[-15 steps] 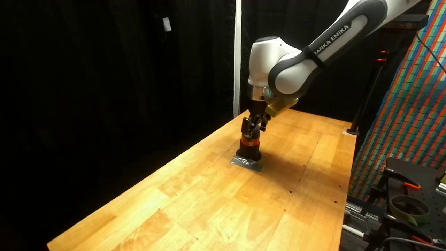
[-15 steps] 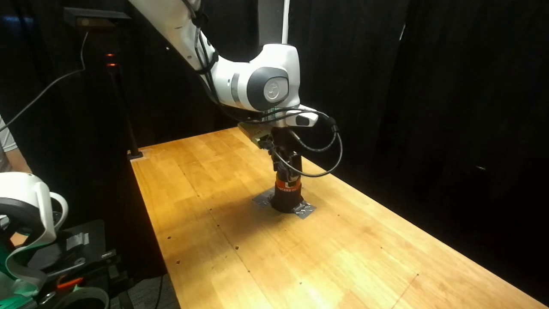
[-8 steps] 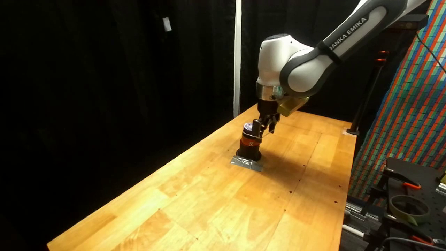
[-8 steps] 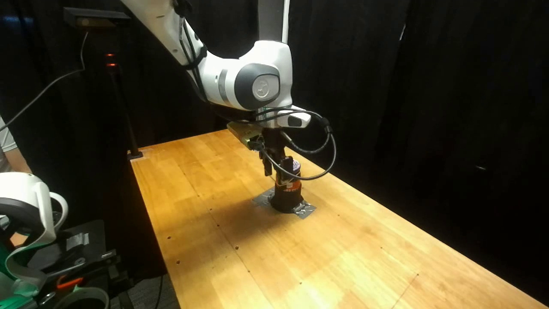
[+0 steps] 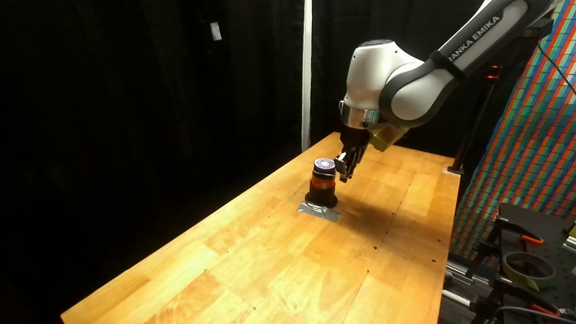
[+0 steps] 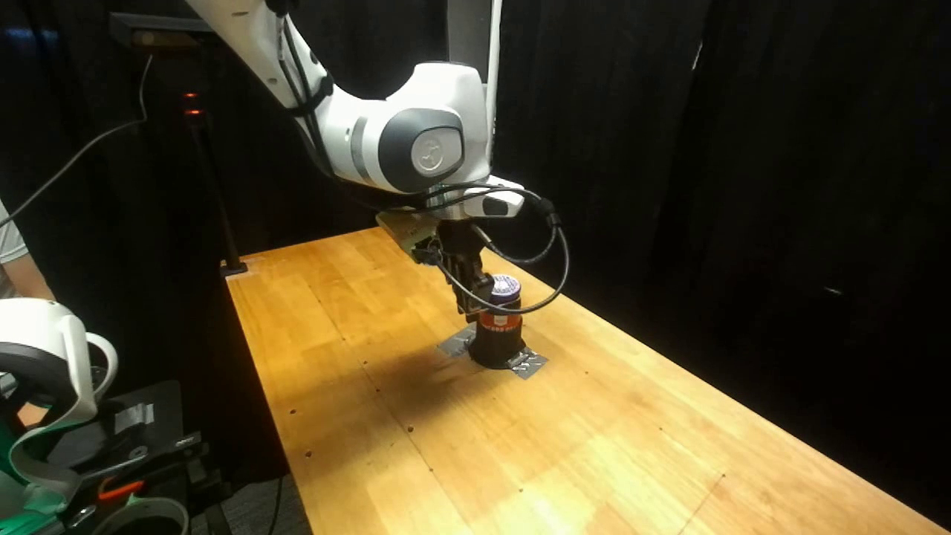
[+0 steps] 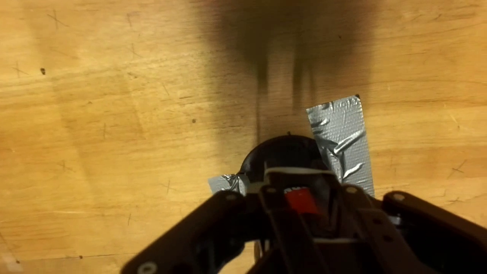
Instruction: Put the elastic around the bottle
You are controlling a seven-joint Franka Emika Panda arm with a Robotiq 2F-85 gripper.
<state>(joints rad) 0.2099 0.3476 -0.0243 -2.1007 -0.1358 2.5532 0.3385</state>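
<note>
Short dark cylindrical bottle (image 5: 323, 191), orange-red band (image 6: 500, 322) round its middle, stood upright on the light-brown wooden table (image 5: 288, 261), unmoved. Black two-fingered gripper (image 5: 344, 175) had drawn off: a second earlier it covered most of the bottle's top; half a second earlier its fingers were spread. Now they hung just beside the bottle's upper end, brought together; could not tell if they touched it or held anything. The bottle's whitish-purple patterned round top (image 5: 325, 164) showed more fully than before in both exterior views. Silver-grey tape (image 7: 344, 144) lay against its flared black base (image 5: 321, 199).

Thin pale line (image 5: 324, 173) ran across the bottle above the band; too small to say if it was the elastic. In an exterior view a looped black cable (image 6: 551, 214) crossed in front of the bottle's upper part. In the wrist view the gripper covered most of the bottle, leaving an edge of base and a red patch; pale strip (image 7: 300, 171) by the fingertips not identifiable. White-and-grey robot arm (image 5: 369, 76) above the bottle was cut off at the top.
</note>
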